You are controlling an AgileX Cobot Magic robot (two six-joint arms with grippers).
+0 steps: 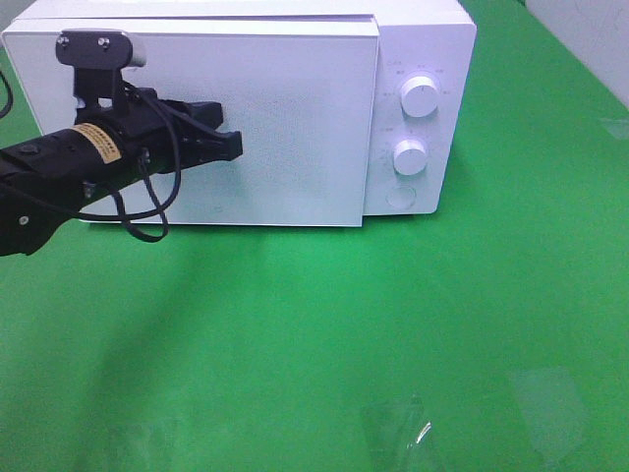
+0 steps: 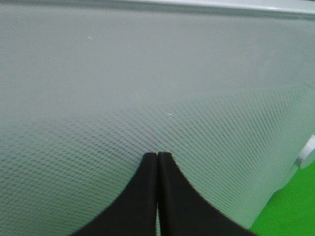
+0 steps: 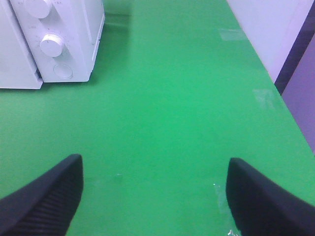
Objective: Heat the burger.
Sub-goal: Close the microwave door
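Currently left pincer (image 1: 234,146) closed at microwave door (image 1: 295,98); right pincer (image 3: 155,163) wide.

The left arm (image 1: 59,182) reaches in from the left of the high view, stretched nearly level, with a camera bracket (image 1: 98,54) on top of the wrist and a black cable (image 1: 147,224) looping beneath. The left pincer (image 1: 228,146) points right, its two black fingers (image 2: 142,196) pressed flat together. The right pincer (image 3: 155,166) has its fingers spread wide apart.

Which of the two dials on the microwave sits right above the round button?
The lower dial: it is directly above the round button. The upper dial sits higher still, with the lower one between it and the button.
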